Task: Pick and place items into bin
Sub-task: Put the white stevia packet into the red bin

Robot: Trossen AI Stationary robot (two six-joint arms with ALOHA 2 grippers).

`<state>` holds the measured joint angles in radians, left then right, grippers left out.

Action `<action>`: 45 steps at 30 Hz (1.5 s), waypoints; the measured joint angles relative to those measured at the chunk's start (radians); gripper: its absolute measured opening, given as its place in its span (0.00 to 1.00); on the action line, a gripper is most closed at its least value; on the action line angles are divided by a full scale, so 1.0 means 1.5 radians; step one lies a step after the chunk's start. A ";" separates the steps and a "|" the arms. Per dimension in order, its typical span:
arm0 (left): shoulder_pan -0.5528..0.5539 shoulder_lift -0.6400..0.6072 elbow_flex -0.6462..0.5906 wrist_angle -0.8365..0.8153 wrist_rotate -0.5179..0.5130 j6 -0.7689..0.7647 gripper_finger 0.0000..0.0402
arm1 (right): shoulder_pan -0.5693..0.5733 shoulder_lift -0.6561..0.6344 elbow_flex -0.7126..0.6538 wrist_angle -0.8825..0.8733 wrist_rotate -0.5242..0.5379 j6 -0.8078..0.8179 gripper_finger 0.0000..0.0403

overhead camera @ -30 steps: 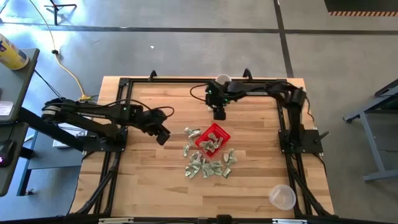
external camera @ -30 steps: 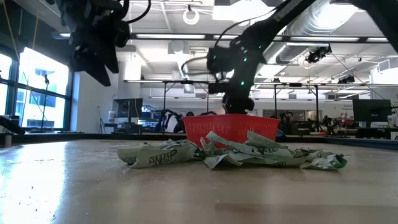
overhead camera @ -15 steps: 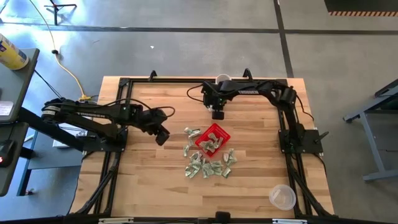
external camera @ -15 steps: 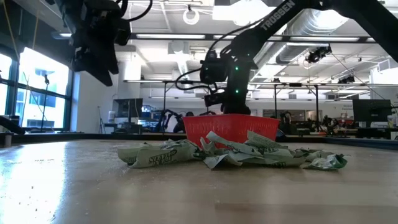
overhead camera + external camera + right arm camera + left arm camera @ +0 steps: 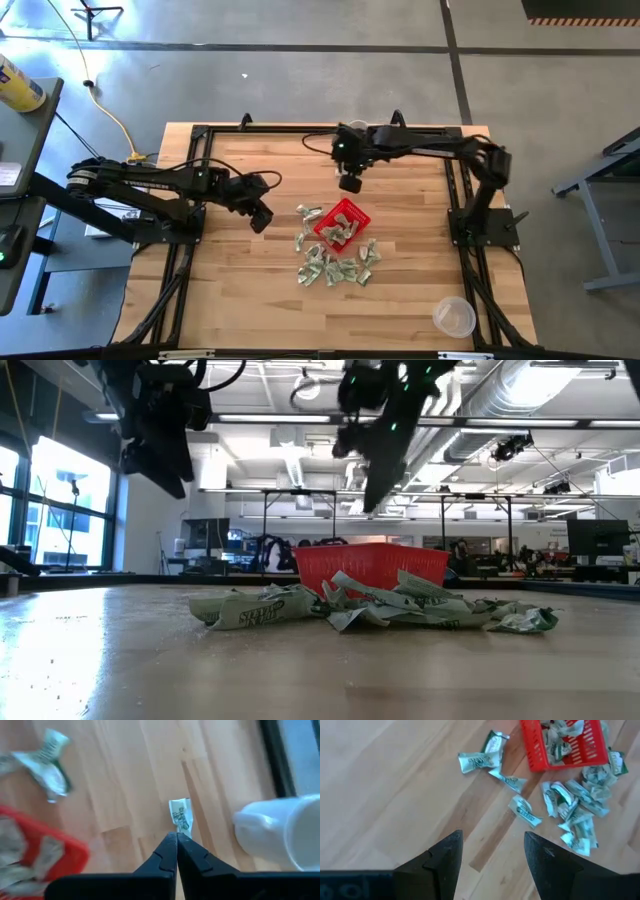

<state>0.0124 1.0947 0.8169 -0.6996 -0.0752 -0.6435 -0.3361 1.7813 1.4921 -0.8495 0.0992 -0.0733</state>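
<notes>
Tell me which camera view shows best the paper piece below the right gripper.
The right wrist view: the right gripper is shut above the paper piece, which lies on the table past its tips. In the high view the right gripper hides it; the low view leaves it unclear; the left wrist view misses it.

I am seeing the basket (image 5: 342, 222) sitting near the worktop (image 5: 230, 290) centre, paper pieces (image 5: 335, 268) lying at its 6 and 9 o'clock, some inside. The mug (image 5: 358, 128) is standing at 12 o'clock, the cup (image 5: 453, 317) well off at 5 o'clock.
</notes>
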 joint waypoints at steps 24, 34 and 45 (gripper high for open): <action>0.000 0.000 0.000 0.011 -0.006 0.040 0.61 | -0.051 -0.022 -0.314 0.383 0.012 0.153 0.64; 0.000 0.000 0.000 0.011 -0.018 0.060 0.61 | -0.067 0.058 -0.301 0.431 0.009 0.132 0.58; 0.000 0.000 0.000 0.011 -0.018 0.060 0.61 | -0.072 0.096 -0.300 0.486 -0.020 0.174 0.43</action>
<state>0.0128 1.0954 0.8169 -0.6827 -0.1028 -0.5540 -0.4438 1.9248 1.0428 -0.1203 0.0696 0.1879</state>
